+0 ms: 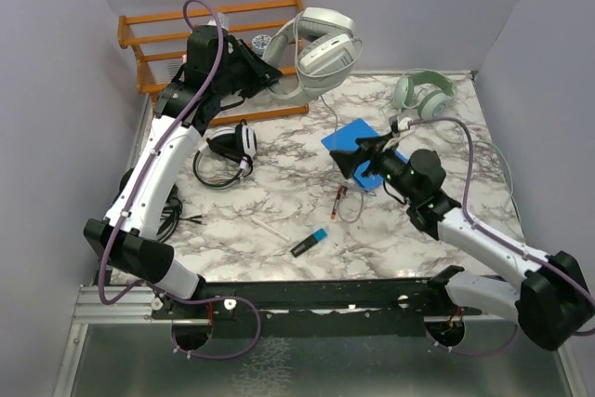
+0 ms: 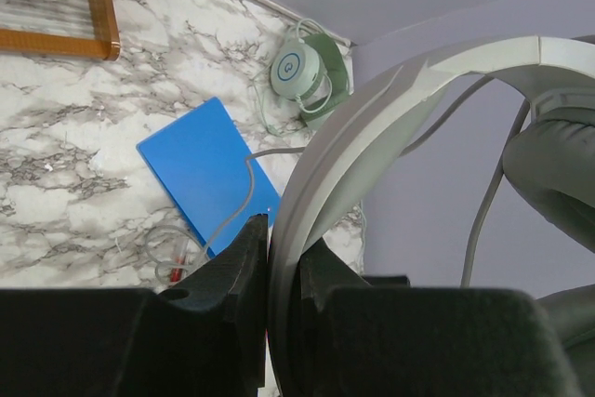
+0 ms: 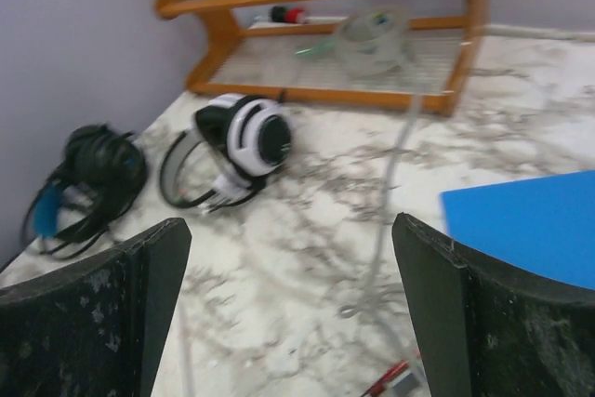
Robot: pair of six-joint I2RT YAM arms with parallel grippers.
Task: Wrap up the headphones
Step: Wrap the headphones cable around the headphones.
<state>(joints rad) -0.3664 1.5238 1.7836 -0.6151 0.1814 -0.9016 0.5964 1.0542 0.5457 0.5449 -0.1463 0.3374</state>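
Note:
My left gripper (image 1: 271, 77) (image 2: 284, 250) is shut on the headband (image 2: 372, 109) of the pale grey-white headphones (image 1: 321, 44), holding them up over the back of the table. Their thin cable (image 1: 336, 132) (image 3: 391, 169) hangs down to a loose coil with a red plug (image 1: 340, 195). My right gripper (image 1: 364, 157) (image 3: 293, 295) stands wide open well above the table, with nothing between its fingers. The cable hangs in front of the gap between them. A white-and-black pair (image 1: 232, 146) (image 3: 246, 137) lies on the left. An all-black pair (image 3: 93, 169) lies near the left wall.
A blue pad (image 1: 341, 139) (image 2: 200, 169) lies under my right gripper. A pale green pair of headphones (image 1: 423, 95) (image 2: 302, 72) sits at the back right. A wooden rack (image 1: 167, 39) stands at the back left. A blue-and-black stick (image 1: 309, 243) and a thin white rod (image 1: 270, 228) lie near the front.

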